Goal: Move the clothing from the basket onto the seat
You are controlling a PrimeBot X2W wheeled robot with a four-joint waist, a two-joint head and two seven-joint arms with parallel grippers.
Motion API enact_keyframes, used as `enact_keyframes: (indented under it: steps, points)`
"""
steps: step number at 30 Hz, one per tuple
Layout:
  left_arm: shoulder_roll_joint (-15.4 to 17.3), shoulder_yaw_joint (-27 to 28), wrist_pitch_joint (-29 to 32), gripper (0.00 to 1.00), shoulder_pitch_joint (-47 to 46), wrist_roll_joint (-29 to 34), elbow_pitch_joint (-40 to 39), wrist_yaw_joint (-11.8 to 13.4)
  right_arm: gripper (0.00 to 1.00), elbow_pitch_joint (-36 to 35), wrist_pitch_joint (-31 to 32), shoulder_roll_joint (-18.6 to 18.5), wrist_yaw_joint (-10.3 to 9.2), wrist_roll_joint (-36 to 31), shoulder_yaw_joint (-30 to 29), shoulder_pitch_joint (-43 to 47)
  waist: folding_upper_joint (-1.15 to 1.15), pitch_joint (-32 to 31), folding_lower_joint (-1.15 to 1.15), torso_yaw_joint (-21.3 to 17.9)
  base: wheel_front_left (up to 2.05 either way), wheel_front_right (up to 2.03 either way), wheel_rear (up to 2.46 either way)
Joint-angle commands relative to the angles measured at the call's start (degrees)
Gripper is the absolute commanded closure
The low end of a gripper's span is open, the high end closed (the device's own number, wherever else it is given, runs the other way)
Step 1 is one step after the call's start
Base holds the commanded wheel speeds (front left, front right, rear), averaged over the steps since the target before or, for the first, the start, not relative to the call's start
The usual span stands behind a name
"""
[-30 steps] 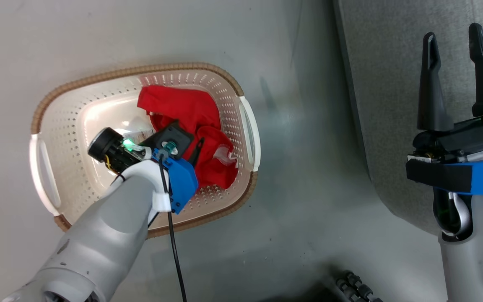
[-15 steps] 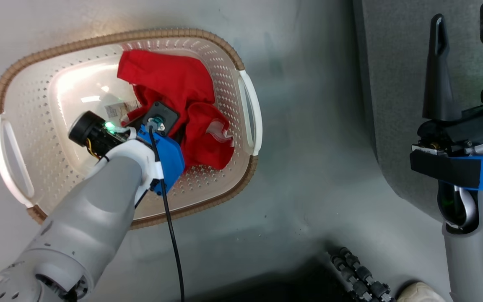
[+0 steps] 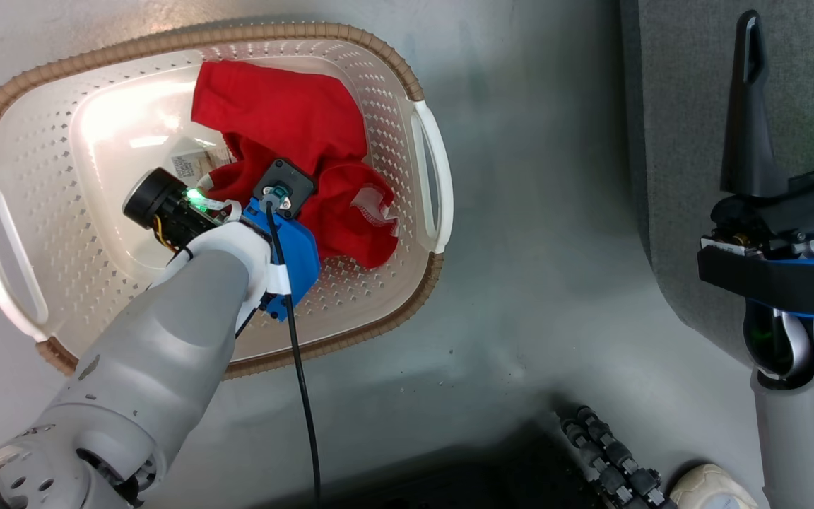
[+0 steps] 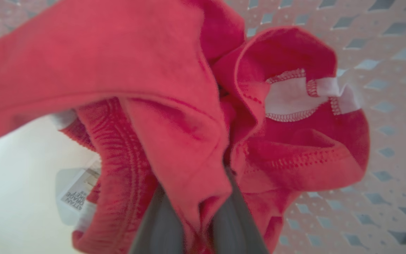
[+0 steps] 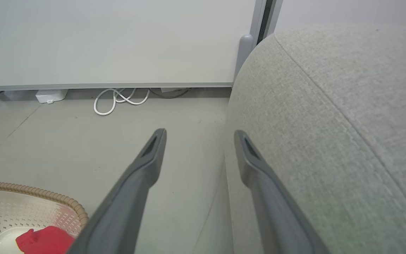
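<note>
The left gripper (image 4: 196,201), jaws wide a moment ago, now seemingly pinches a fold of the clothing (image 3: 287,120) toward two o'clock in the basket (image 3: 407,74); lifting comes next. The jaws of the right gripper (image 5: 199,135) gape empty beside the seat (image 5: 330,106).

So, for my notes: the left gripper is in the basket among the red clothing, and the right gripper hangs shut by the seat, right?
No: the right gripper hangs open by the seat, jaws apart, per the right wrist view; rest holds.

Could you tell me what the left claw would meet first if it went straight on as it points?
The clothing: a red fold lies between the fingers of the left claw. Behind it probably comes the basket; depth is unclear.
</note>
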Motion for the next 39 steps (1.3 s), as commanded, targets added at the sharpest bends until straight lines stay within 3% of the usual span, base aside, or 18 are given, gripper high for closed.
enact_keyframes:
  steps: [1, 12, 25, 39]
  points:
    - [0.1, -0.4, -0.6, 1.00, -1.4, -0.4, 0.1, 0.0, 0.00, 0.2, -0.2, -0.4, 0.01, -0.1, -0.2, -0.9, 0.00, -0.3, 0.00, 0.2, 0.00, 0.00, 0.00]
    - [-1.6, -2.1, -4.8, 1.00, -0.8, -2.7, -1.0, 0.0, 0.00, 0.8, -0.2, -0.7, 0.01, -0.4, -0.8, 0.1, 0.00, -3.2, 0.00, 2.4, 0.00, 0.00, 0.00]
    - [-3.7, -2.7, -9.0, 1.00, 2.0, -3.8, -5.1, -0.1, 0.00, 2.6, -0.2, -2.1, 0.01, -0.8, -1.3, 1.5, 0.00, -11.6, 0.00, 6.6, 0.00, 0.00, 0.00]
    - [-1.2, 11.3, -9.0, 1.00, 9.2, 3.8, -20.4, 2.2, 0.00, 5.4, -0.2, -2.4, 0.01, -1.0, -1.9, 5.1, 0.00, -23.4, 0.00, 9.9, 0.00, 0.00, 0.00]
